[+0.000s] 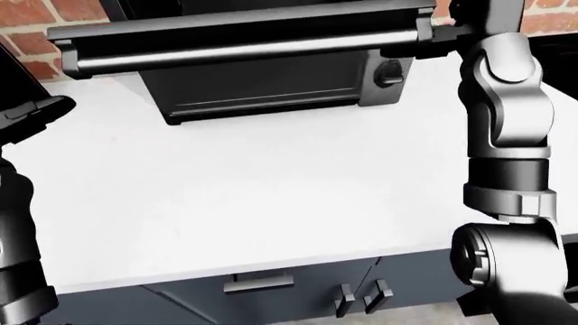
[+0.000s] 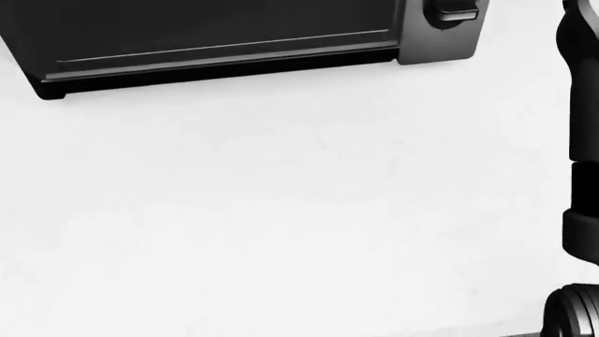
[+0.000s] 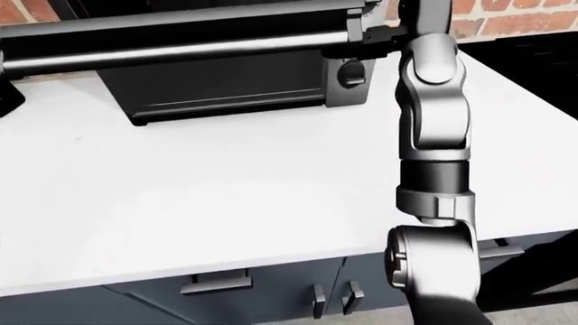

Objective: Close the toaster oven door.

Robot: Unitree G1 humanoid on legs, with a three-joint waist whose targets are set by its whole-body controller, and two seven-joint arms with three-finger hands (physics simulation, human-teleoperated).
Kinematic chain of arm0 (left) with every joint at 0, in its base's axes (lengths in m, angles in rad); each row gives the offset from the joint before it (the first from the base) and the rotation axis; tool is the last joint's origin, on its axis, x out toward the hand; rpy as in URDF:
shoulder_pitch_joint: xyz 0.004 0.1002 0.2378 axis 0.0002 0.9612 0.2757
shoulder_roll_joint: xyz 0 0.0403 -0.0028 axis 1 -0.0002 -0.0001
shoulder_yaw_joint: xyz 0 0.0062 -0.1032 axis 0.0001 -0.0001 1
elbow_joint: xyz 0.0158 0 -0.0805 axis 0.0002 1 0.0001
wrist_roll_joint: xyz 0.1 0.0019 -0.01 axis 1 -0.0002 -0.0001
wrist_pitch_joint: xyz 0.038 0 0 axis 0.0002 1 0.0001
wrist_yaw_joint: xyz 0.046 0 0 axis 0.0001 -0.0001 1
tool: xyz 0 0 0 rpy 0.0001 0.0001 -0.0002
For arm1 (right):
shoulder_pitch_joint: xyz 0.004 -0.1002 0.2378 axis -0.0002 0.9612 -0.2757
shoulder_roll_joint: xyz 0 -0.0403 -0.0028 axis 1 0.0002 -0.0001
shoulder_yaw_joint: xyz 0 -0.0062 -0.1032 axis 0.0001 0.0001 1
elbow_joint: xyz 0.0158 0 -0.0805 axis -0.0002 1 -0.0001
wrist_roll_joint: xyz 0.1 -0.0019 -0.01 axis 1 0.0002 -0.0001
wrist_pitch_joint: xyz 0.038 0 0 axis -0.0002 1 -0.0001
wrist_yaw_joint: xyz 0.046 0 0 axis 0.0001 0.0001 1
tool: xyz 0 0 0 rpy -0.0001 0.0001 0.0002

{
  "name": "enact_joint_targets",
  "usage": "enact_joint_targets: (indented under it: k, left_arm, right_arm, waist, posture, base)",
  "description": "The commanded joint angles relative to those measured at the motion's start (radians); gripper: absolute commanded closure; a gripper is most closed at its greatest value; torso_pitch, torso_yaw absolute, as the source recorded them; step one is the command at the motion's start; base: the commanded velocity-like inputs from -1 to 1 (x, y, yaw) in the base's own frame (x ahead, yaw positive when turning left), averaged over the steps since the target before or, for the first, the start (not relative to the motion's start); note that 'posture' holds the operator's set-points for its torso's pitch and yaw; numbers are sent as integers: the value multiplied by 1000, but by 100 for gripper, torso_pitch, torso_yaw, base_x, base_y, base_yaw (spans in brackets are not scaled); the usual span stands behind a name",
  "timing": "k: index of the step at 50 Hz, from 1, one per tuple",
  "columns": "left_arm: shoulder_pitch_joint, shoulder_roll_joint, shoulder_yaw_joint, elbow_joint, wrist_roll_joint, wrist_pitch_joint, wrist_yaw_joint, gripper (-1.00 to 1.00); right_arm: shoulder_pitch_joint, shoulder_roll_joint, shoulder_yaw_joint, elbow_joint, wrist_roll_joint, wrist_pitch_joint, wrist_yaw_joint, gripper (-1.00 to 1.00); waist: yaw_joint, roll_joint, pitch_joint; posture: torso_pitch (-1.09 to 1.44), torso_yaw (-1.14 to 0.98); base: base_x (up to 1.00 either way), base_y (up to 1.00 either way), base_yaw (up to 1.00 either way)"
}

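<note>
Your toaster oven (image 1: 271,84) sits at the top of the left-eye view on the white counter (image 1: 271,189), against brick wall (image 1: 27,27). Its door (image 1: 244,27) is partly raised, the long handle bar (image 1: 244,53) running left to right. Your right hand (image 1: 452,30) meets the bar's right end; its finger spread can't be told. Your left hand (image 1: 32,112) hangs apart, fingers unclear.

My toaster oven (image 1: 271,84) is a dark box standing on the white bench (image 1: 271,196), against the brick wall. Its door (image 1: 244,30) is partway raised, its long steel handle bar (image 1: 244,53) lying level across the oven's face.
</note>
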Motion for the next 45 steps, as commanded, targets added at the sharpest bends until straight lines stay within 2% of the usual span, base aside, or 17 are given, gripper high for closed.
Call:
enact_joint_targets:
  k: [1, 5, 25, 36, 45]
  left_arm:
    - [-22, 20, 13, -47, 2, -25, -10, -100]
    - [-7, -4, -5, -86, 18, 6, -16, -100]
    - [78, -132, -8, -226, 59, 73, -52, -100]
    - [134, -207, -29, -372, 80, 124, -87, -100]
    - [174, -271, -48, -526, 66, 231, -106, -100]
  right_arm:
    - [-63, -6, 1, -46, 12, -56, -1, -100]
    - [-88, -6, 4, -7, 7, -76, 0, -100]
    - [-226, -4, 21, 215, -20, -178, 2, -100]
    - [-302, -7, 25, 337, -30, -228, 7, -100]
    - [-334, -5, 28, 408, -33, -265, 4, -100]
  waist:
    - [5, -2, -33]
    - [5, -2, -33]
    - [3, -6, -34]
    - [4, -9, -35]
    - [5, -14, -34]
  posture:
    - [0, 0]
    - [0, 0]
    - [0, 0]
    - [0, 0]
    - [0, 0]
  base:
    - [0, 0, 0]
    - [0, 0, 0]
    - [0, 0, 0]
    - [0, 0, 0]
    - [0, 0, 0]
